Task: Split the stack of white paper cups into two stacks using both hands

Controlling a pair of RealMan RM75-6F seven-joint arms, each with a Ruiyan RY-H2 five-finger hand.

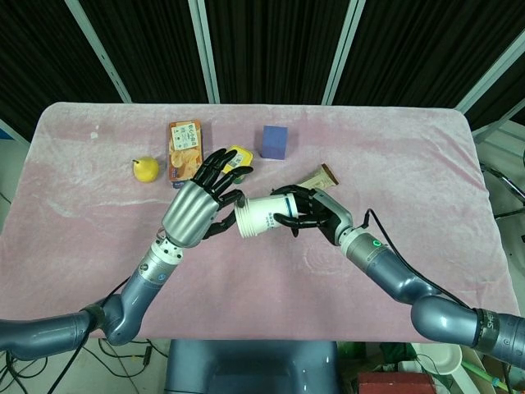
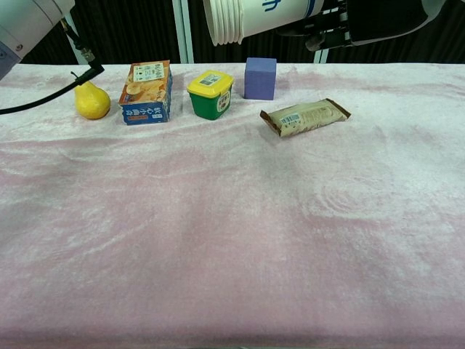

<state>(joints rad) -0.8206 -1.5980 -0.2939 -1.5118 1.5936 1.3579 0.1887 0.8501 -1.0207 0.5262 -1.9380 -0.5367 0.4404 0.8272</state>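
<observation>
the right hand (image 1: 316,215) is gripping the stack of white paper cups (image 1: 262,217) on its side in the air above the bench (image 1: 410,156), fingers wrapped round the base end, rims pointing toward the left hand (image 1: 195,209); the left hand is hovering just beside the rims with its fingers spread and nothing in them, so the split itself is not yet begun, i judge; the next move is calling for the left fingers to close on the outer rims and draw some cups away; the stack is carrying a blue mark (image 2: 272,4), cut off and unreadable; the snack box (image 2: 147,91) and wrapped bar (image 2: 305,117) are showing print too small to read
</observation>
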